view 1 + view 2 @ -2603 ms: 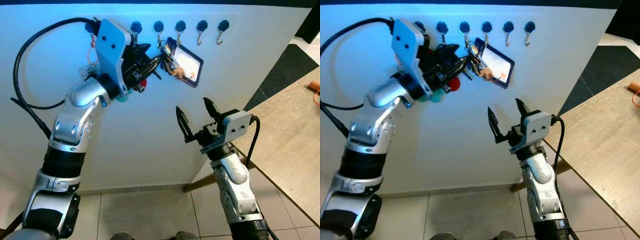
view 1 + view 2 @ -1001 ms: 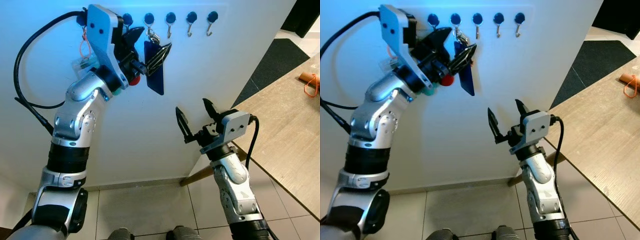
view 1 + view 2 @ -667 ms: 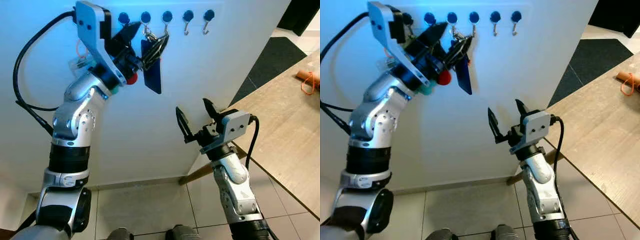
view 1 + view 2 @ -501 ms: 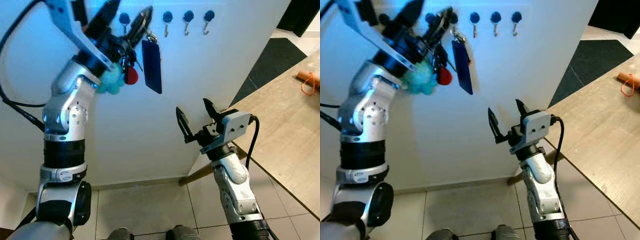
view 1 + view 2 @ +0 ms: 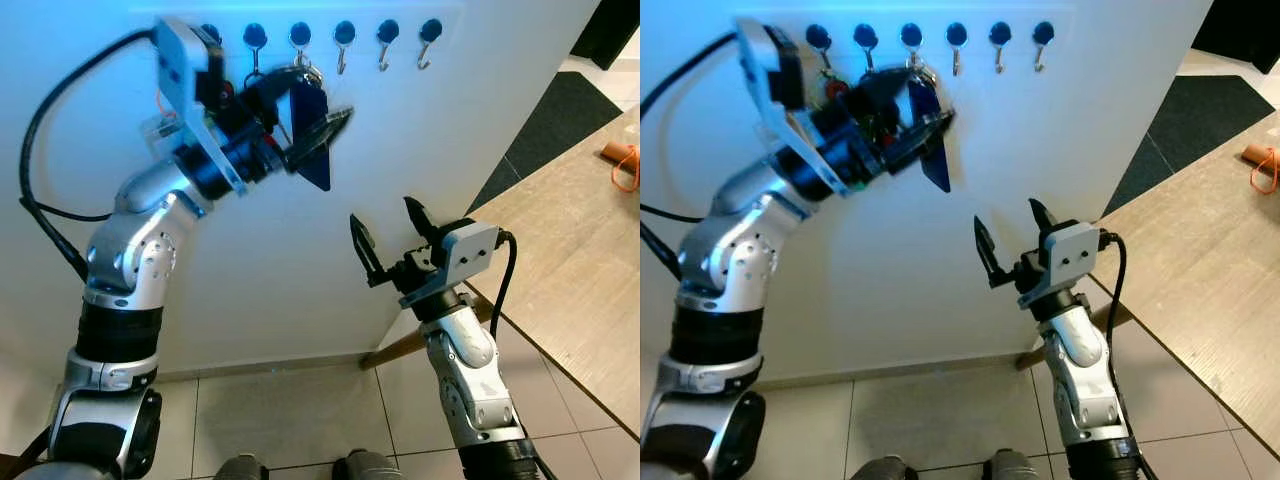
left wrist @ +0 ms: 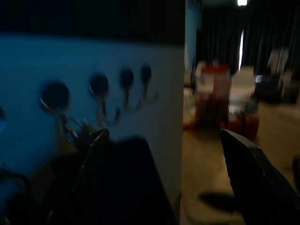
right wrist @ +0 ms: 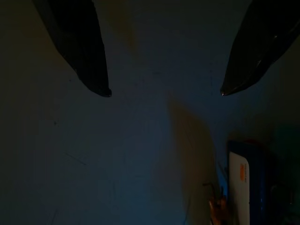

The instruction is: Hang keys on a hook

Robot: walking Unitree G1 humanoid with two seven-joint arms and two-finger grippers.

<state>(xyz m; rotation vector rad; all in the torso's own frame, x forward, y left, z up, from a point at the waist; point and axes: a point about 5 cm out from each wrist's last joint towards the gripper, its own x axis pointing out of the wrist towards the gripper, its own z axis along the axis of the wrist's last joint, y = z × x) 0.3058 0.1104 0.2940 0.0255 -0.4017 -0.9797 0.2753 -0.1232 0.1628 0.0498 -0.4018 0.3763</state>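
Six hooks [image 5: 342, 36] along the wall's top edge; keys [image 5: 308, 76] dangle from the third, blue tag [image 5: 312, 135] pointing down. Left tool [image 5: 305, 120] spread wide beside it, right tool [image 5: 388, 240] wide too.

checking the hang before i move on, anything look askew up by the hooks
Yes: the dark blue key tag hangs tilted off the wall, not flat, under the third hook. The left claw, open, sits right against it.
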